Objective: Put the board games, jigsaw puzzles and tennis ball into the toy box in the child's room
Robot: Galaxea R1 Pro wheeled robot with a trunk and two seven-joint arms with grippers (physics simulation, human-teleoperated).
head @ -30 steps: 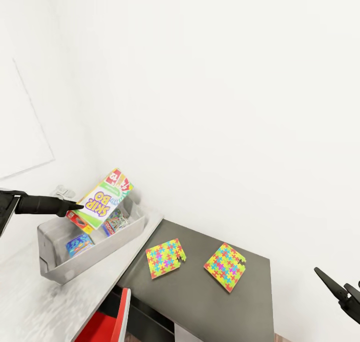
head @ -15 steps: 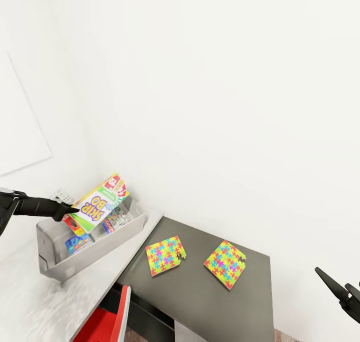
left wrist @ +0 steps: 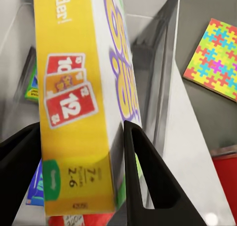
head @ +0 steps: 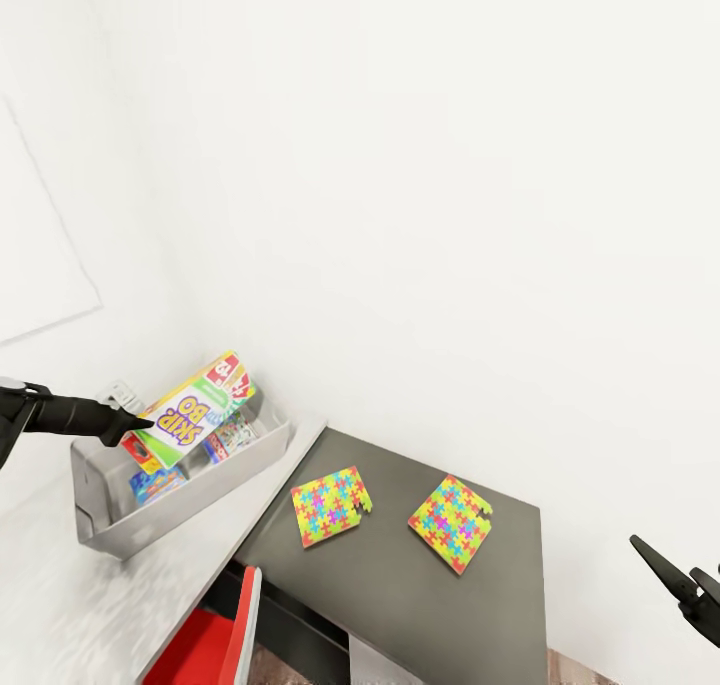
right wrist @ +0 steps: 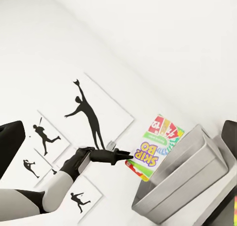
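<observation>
Left gripper [left wrist: 79,152] clamped on the SKIP-BO board game [head: 190,413], tilted over the toy box [head: 110,525] at 9 o'clock; needs lowering, then letting go; right gripper [head: 690,587] spread, empty

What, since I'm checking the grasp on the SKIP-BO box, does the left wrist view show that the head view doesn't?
Left wrist view adds: the SKIP-BO board game's yellow side with red number cards, pinched between the left gripper's fingers. Head view adds: the farther jigsaw puzzle, the open right gripper, a red chair. Shared: the game tilted over the toy box, and the nearer jigsaw puzzle on the dark table top.
</observation>
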